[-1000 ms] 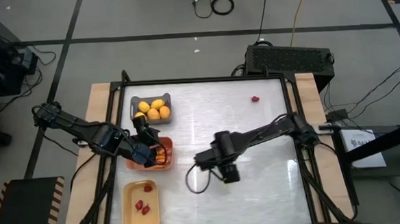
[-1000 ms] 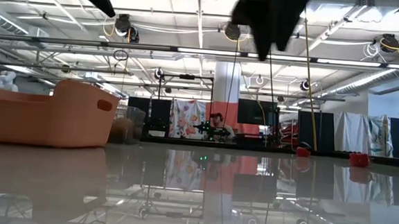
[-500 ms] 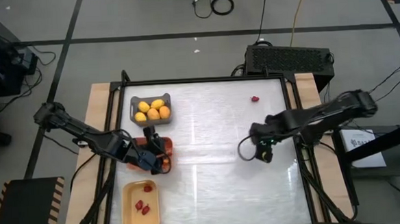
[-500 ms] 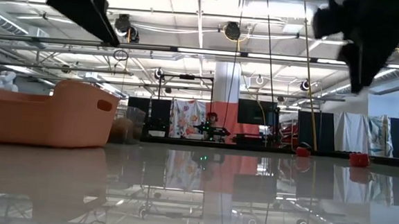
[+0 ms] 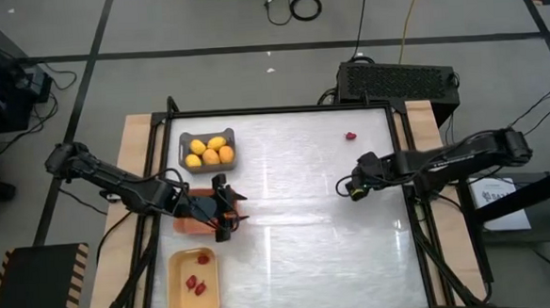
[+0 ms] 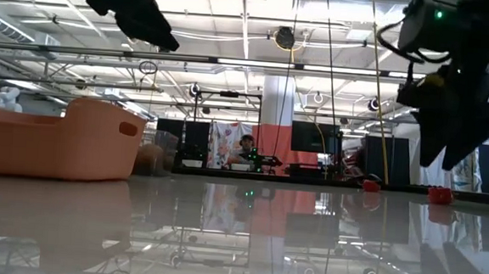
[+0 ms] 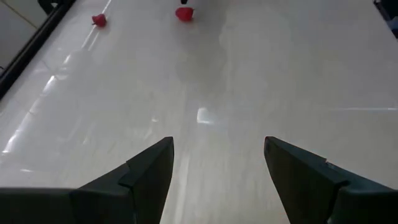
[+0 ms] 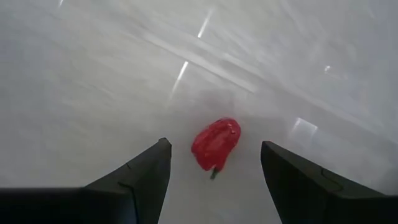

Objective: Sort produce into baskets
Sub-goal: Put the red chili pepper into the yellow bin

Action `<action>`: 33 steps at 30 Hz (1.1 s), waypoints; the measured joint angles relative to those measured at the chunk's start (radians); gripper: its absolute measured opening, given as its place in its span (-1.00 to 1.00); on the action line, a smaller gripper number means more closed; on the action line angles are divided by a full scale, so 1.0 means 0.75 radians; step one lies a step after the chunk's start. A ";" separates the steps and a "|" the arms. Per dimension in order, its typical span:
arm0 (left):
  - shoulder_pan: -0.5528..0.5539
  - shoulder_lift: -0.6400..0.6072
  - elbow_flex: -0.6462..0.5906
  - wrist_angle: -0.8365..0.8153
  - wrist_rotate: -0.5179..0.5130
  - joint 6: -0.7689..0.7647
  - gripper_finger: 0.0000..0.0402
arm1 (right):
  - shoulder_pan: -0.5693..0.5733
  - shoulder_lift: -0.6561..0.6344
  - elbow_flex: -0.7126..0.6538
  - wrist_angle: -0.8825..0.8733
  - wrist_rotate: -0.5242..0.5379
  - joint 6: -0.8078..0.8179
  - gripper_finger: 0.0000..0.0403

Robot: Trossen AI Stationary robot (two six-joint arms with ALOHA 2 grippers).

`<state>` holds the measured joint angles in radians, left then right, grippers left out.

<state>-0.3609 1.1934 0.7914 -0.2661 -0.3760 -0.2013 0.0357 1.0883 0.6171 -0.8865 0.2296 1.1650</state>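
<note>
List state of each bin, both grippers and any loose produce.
Grey bin: upright, holds five lemons.
Orange bin: upright, mostly hidden under the left arm.
Yellow bin: upright, holds three strawberries.
Left gripper: open, empty, by the orange bin.
Right gripper: open, empty, a strawberry ahead between its fingers.
Far strawberry: loose on the table.

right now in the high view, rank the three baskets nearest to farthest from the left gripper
1. Orange basket: directly under the left gripper, which hovers over its right side.
2. Grey basket: just beyond, toward the table's far edge, holding the lemons.
3. Pale yellow basket: farthest, at the table's near left corner, with strawberries inside.
</note>
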 joint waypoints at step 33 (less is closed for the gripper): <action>0.002 -0.002 0.001 -0.008 0.012 0.008 0.28 | -0.012 0.178 -0.167 0.296 -0.028 0.107 -0.52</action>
<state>-0.3592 1.1923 0.7918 -0.2725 -0.3672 -0.1955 0.0265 1.2217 0.4919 -0.6642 0.2089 1.2451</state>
